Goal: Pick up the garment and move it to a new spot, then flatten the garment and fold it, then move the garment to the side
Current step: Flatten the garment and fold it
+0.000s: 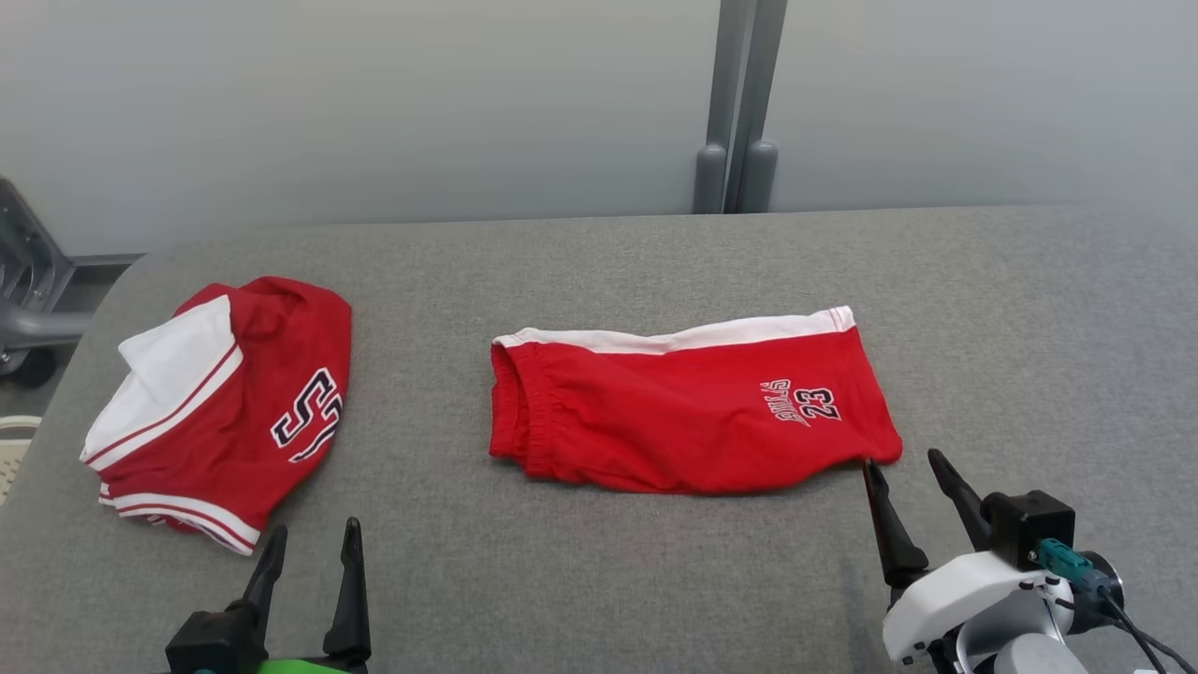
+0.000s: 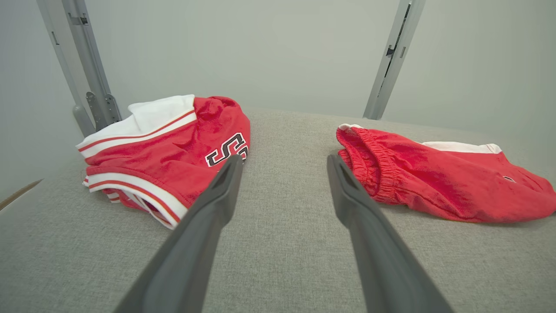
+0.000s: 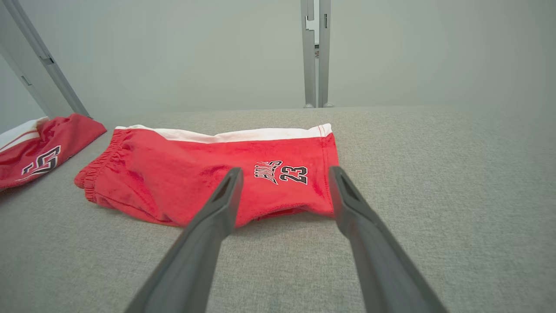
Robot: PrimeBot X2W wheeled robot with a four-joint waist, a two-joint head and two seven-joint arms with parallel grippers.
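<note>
Shorts: the red shorts lie flat in the middle of the grey table with the "23" print facing up.
Why so: they look folded in 2 along their length. I judge they were laid flat so they can go aside as 1 piece, a move not yet made.
Right pincer: my right pincer is wide and holds nothing, its tips just beside the shorts' near hem corner. I cannot tell whether 1 tip touches the cloth.
Left pincer: my left pincer is wide and empty, well apart from the shorts. It points at the bare strip past their waistband.
Jersey: a second red jersey with white trim lies bundled beyond the shorts' waistband end, apart from them. It is probably already put aside.
Hidden: I cannot see the shorts' lower layers, so I cannot check how neat the fold is. The word beside the "23" is "BULLS". The jersey's number is cut by a fold. The near hem of the shorts lifts slightly, leaving a dark gap.
</note>
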